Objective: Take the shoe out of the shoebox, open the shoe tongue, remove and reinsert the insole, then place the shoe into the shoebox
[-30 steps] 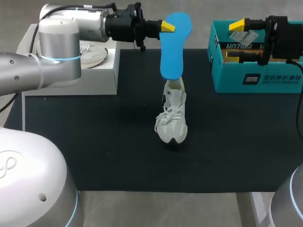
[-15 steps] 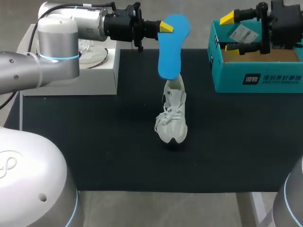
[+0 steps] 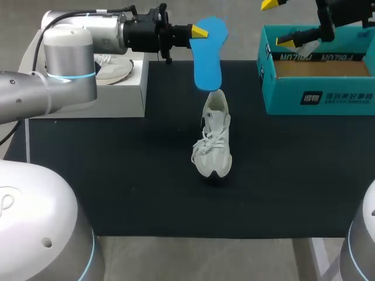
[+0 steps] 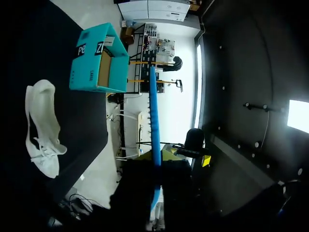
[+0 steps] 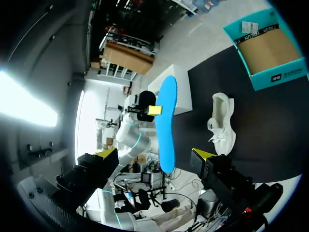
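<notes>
A white sneaker (image 3: 214,137) stands on the black mat, toe toward me. My left gripper (image 3: 196,30) is shut on the upper end of a blue insole (image 3: 208,55), which hangs with its lower end just above the shoe's heel. In the left wrist view the insole (image 4: 153,121) runs edge-on out from between the fingers of the left gripper (image 4: 155,193), with the sneaker (image 4: 42,128) and the shoebox (image 4: 99,60) beyond. My right gripper (image 3: 280,22) is open, high over the teal shoebox (image 3: 319,99). The right wrist view shows the insole (image 5: 165,123), sneaker (image 5: 222,126) and shoebox (image 5: 265,53) ahead of the right gripper (image 5: 154,157).
A white box (image 3: 126,88) sits at the mat's far left and holds a second light shoe (image 3: 114,64). The teal shoebox is open, with brown card on its floor. The black mat (image 3: 117,175) spreads around the sneaker.
The left gripper has moved the insole slightly left. The right gripper has risen higher above the shoebox, still open.
</notes>
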Available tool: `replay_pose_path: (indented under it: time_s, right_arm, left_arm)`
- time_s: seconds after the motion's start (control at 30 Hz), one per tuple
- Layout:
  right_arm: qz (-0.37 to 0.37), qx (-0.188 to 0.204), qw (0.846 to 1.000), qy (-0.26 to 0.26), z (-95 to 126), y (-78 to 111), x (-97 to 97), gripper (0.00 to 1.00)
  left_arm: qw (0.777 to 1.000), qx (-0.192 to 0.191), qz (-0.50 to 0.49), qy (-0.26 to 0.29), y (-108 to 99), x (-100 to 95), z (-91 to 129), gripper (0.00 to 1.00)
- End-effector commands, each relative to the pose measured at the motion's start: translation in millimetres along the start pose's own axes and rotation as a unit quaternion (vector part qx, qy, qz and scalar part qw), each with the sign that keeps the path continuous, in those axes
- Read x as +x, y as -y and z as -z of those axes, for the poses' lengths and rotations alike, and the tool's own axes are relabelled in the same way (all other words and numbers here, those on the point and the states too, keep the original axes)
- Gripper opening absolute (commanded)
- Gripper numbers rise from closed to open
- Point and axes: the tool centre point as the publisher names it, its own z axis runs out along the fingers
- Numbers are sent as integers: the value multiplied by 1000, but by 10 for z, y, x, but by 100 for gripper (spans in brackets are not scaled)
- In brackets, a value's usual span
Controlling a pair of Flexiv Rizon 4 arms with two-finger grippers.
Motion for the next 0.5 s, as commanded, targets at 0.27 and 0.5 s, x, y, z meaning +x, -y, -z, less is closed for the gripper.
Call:
replay_pose_path:
  time_s: [0.27, 0.5]
  right_arm:
    - [19, 31, 982, 184, -46, -93, 357, 100]
    - [36, 30, 961, 273, -26, -162, 507, 100]
  left_arm:
    - [1000, -9, -12, 8, -13, 2, 10, 0]
    - [1000, -9, 3, 17, 20, -91, 30, 0]
